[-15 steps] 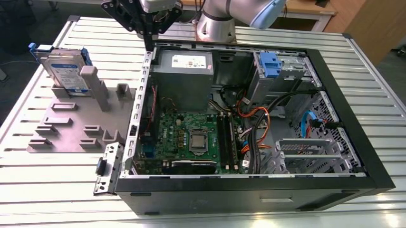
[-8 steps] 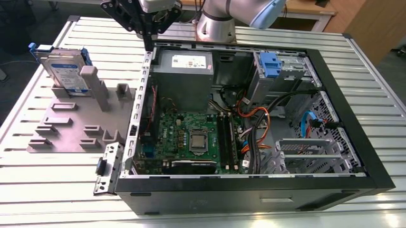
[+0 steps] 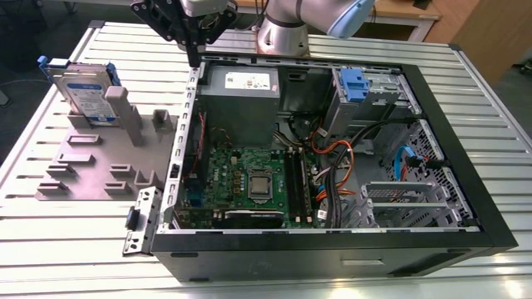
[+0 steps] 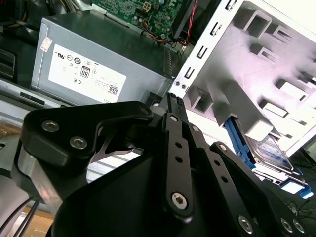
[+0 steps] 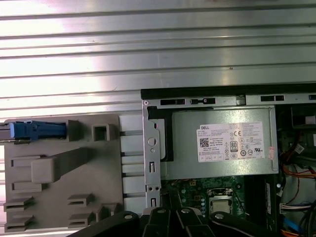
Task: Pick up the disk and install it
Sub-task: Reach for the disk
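The disk (image 3: 83,90) stands on edge in the grey slotted holder (image 3: 91,162) on the exterior view's left, with its blue frame handle on top. It also appears in the second wrist view as the disk (image 4: 269,148) and in the first wrist view as a blue edge of the disk (image 5: 37,131). My gripper (image 3: 194,56) hangs above the back left corner of the open computer case (image 3: 332,243), to the right of the disk and apart from it. In the second wrist view the gripper (image 4: 173,98) has its black fingers pressed together with nothing between them.
Inside the case sit a grey power supply (image 3: 241,81), a motherboard (image 3: 249,180), bundled cables (image 3: 341,168), a drive cage with a blue-tabbed drive (image 3: 353,84) and a metal bay (image 3: 399,199). The case and holder rest on a ribbed metal table (image 3: 75,249).
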Robot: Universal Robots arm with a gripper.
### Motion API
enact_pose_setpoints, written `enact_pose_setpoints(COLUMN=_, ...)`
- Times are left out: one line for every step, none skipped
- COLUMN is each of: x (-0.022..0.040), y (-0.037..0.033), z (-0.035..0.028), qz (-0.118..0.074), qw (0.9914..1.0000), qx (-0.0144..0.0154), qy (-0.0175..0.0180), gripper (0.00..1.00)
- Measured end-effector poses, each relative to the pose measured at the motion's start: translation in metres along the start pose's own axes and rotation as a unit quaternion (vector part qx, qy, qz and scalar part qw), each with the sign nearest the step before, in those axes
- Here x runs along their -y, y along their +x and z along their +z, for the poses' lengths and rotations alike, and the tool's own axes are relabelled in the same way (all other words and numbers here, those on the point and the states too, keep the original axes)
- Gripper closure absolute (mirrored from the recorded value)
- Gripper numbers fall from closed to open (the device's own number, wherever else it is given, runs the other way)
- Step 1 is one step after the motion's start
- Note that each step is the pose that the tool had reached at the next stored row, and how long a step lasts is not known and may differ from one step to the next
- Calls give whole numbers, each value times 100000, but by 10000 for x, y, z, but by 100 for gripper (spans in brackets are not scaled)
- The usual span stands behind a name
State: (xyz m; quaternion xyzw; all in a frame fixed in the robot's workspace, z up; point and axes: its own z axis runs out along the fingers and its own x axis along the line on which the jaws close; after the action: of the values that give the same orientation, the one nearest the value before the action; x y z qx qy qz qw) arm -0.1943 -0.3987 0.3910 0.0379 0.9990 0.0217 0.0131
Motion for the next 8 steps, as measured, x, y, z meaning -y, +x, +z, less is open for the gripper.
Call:
enact_pose_setpoints(x=0, y=3, z=0, qz=2, qw=100000, qx=-2, qy=3, gripper=89)
enact_pose_setpoints(x=0, y=5, z=0, qz=1, qw=100000, qx=-4, qy=5, gripper=89)
enact_pose_setpoints(x=1, y=8, z=0, qz=2, qw=100000, qx=-4, qy=3, gripper=89)
enact_pose_setpoints(x=1, y=11, z=0, qz=0, qw=100000, qx=-3, qy=3, gripper=89)
enact_pose_setpoints(x=1, y=14, z=0, qz=-1, qw=100000, qx=-4, qy=4, gripper=89)
enact_pose_setpoints(x=1, y=17, z=0, qz=3, qw=100000, qx=-5, qy=3, gripper=89)
enact_pose_setpoints(x=1, y=20, z=0, qz=1, qw=100000, qx=-3, qy=1, gripper=89)
enact_pose_setpoints(x=1, y=22, z=0, qz=0, qw=100000, qx=-4, qy=1, gripper=89)
